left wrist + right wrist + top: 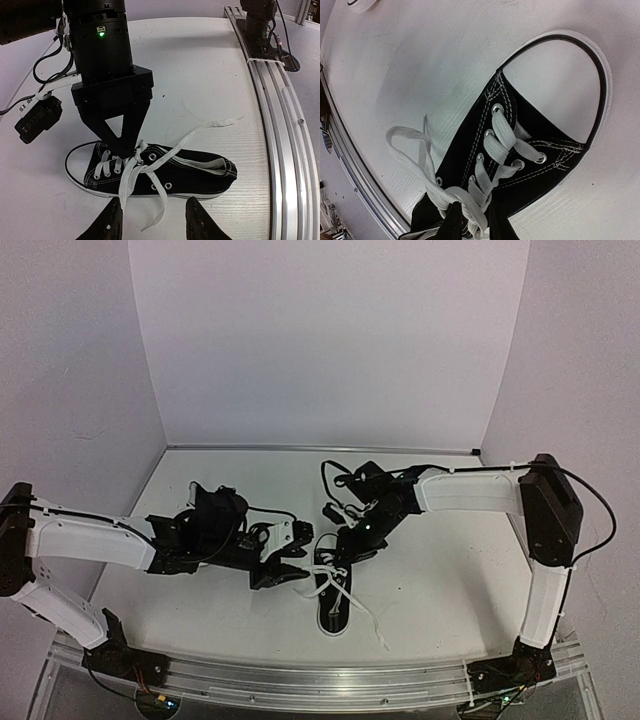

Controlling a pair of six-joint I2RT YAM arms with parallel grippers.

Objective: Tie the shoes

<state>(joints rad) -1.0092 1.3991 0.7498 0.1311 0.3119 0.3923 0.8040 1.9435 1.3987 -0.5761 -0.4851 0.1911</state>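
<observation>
A black canvas sneaker with a white toe cap stands on its sole near the middle of the white tabletop. Its heel is toward the aluminium rail at the near edge and its toe points away from the arm bases.

The right arm rises at the tabletop's right side. It folds at the elbow, reaches leftward and dips steeply onto the shoe. The right gripper stands almost upright over the eyelets, with a green light glowing on its body. Its fingers are drawn together to a narrow point and pinch the white laces where they cross above the tongue. The right wrist view shows a lace strand passing between the two dark fingers.

The left arm lies low and stretched across the tabletop from the left, its wrist level. The left gripper sits just beside the shoe on its left flank, with its fingers spread wide and holding nothing.

One loose lace end trails across the tabletop toward the rail. Another drapes over the side of the shoe facing the left gripper.
</observation>
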